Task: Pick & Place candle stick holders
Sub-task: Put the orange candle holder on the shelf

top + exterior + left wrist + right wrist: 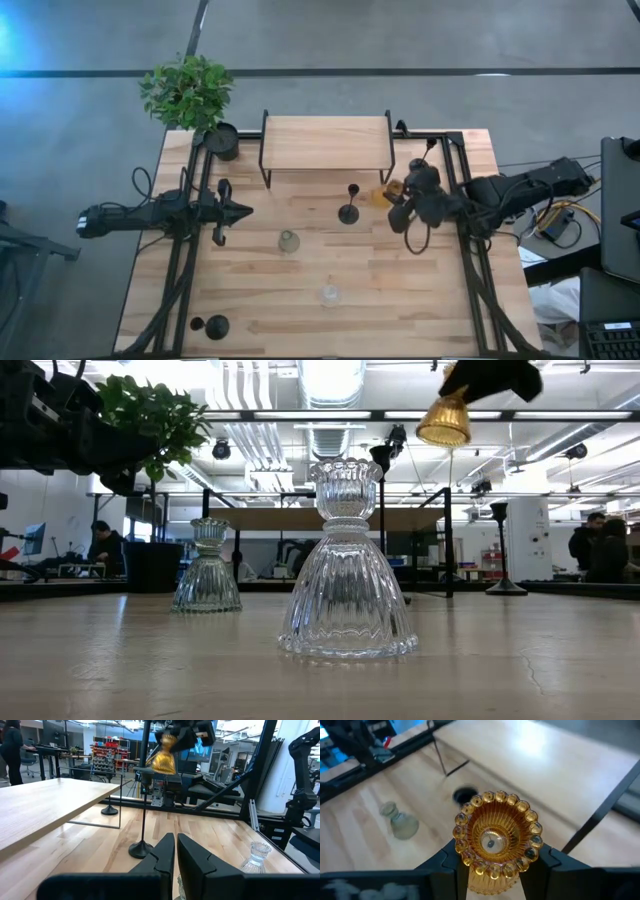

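Note:
My right gripper [395,197] hangs over the table's right part, shut on the amber glass candle stick holder [497,837], which also shows high in the low view [445,420]. A slim black holder [348,207] stands on its disc base just left of it. The olive-green glass holder [289,240] and the clear glass holder [329,295] stand on their wide bases mid-table. Another black holder [214,326] is at the near left corner. My left gripper [175,851] rests shut at the left side, touching nothing. My right gripper pinches the amber holder's ribbed body [470,870], just below the beaded rim, between its two fingers [547,862], one on each side. The fingers slant down from the table's right side. The holder hangs lifted clear of the table, mouth up, slightly tilted.
A wooden shelf on black wire legs [327,142] stands at the far middle. A black plant pot with a green plant [222,140] is at the far left corner. Black frame rails [470,260] run along both sides. People show in the room beyond.

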Motion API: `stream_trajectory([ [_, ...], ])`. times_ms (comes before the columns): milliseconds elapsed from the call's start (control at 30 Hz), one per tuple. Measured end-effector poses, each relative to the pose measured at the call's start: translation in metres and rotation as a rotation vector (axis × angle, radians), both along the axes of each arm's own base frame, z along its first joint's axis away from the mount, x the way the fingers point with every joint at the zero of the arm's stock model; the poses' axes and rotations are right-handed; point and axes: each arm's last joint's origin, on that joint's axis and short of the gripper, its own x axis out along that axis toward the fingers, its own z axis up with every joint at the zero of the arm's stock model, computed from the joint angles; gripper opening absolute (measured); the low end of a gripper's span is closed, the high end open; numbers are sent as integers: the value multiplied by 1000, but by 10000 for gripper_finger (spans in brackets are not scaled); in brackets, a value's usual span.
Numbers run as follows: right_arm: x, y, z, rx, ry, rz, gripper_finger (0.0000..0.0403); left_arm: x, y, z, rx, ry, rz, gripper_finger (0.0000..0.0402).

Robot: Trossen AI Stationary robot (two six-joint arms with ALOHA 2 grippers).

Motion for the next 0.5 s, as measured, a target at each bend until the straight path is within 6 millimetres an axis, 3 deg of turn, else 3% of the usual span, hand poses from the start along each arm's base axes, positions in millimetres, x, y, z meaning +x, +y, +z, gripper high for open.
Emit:
stream_trajectory([
  [233, 15, -31, 30, -70, 34, 3, 120, 0, 0, 0, 0, 0, 0, 26],
  [500, 29, -72, 48, -63, 70, 10, 120, 0, 0, 0, 0, -1, 0, 26],
])
